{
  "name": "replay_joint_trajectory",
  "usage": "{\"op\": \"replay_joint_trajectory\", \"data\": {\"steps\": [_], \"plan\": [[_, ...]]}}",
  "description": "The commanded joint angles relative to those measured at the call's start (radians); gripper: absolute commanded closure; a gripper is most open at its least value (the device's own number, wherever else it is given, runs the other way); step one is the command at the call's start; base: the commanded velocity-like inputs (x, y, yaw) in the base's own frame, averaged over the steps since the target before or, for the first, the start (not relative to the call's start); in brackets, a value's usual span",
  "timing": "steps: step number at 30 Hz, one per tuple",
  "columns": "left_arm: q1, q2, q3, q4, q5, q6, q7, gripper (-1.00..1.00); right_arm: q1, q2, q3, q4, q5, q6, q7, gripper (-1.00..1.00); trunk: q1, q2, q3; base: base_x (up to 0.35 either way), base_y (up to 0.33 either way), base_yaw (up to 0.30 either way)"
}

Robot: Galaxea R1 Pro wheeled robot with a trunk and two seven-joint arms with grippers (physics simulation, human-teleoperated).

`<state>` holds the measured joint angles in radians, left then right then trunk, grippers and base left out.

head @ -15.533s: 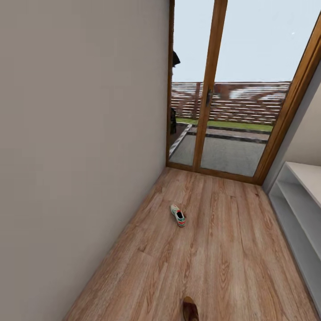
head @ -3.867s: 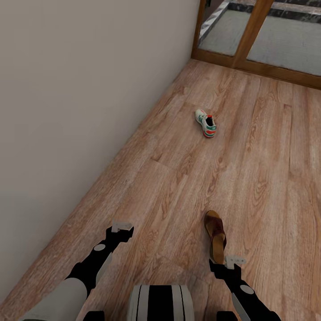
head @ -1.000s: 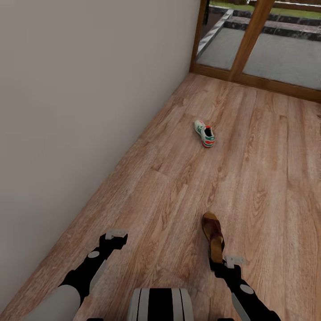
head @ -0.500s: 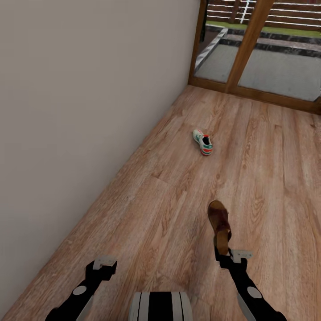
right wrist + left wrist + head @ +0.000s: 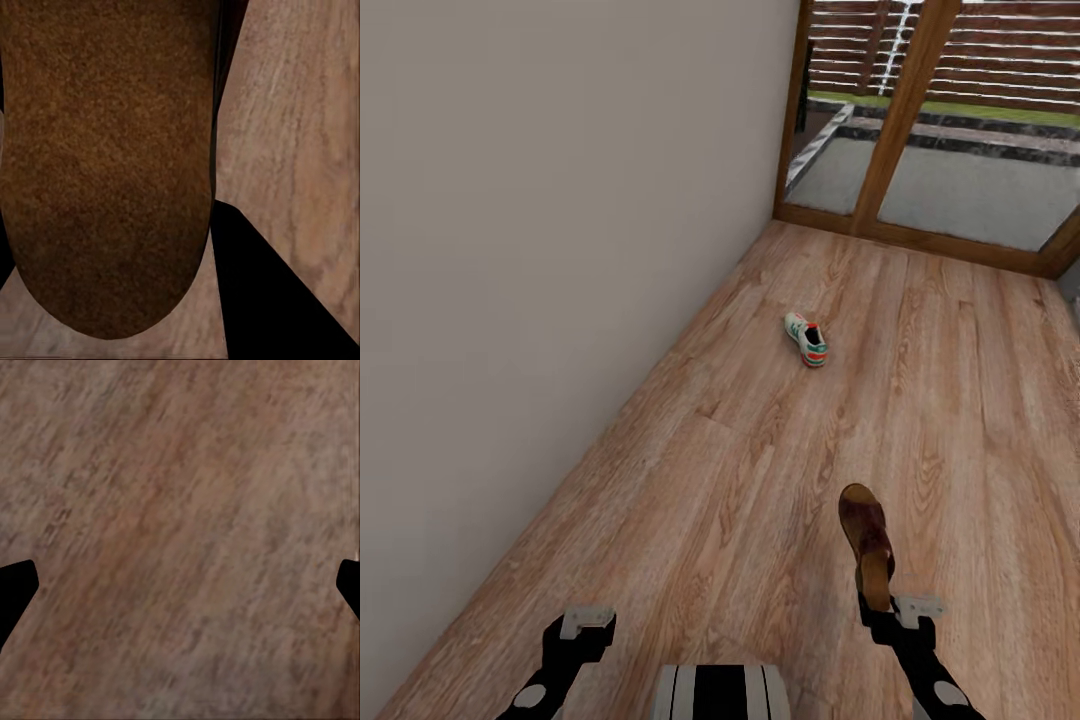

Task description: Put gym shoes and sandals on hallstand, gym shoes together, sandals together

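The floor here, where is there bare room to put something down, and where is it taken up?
Bare planks of the corridor floor run along the wall, between it and the sandal at the right gripper. More lie between the sandal and the gym shoe, and beyond that shoe to the glass door. No spot is crowded.

both arms reach forward and down, low in the head view, either side of the trunk. left end effector (image 5: 586,622): fingers spread wide, nothing between them, hanging above the floor (image 5: 740,470). right end effector (image 5: 905,610): closed on the heel end of a sandal (image 5: 866,541), one dark finger (image 5: 262,292) beside its footbed.
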<state>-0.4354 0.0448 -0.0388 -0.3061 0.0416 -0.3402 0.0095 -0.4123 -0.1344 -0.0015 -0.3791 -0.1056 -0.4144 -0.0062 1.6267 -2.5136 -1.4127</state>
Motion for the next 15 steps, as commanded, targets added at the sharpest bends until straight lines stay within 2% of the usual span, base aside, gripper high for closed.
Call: {"op": "replay_joint_trajectory", "data": {"steps": [1,6,15], "plan": [[0.000,0.000,-0.004,0.009,0.004,-0.015,0.001,-1.00,0.000,-0.001,0.003,0.009,-0.013,-0.008,0.001,1.00,-0.001,0.000,0.005,0.000,0.000,-0.097],[0.002,0.001,-0.003,0.058,0.011,-0.080,0.002,-1.00,0.000,-0.001,0.002,0.065,-0.014,-0.030,0.001,1.00,-0.003,0.001,0.032,0.000,0.000,-0.078],[0.021,0.008,-0.003,0.106,0.060,-0.156,0.003,-1.00,0.000,0.001,0.001,0.173,-0.013,-0.100,0.002,1.00,-0.003,0.001,0.046,0.000,0.000,-0.015]]}}
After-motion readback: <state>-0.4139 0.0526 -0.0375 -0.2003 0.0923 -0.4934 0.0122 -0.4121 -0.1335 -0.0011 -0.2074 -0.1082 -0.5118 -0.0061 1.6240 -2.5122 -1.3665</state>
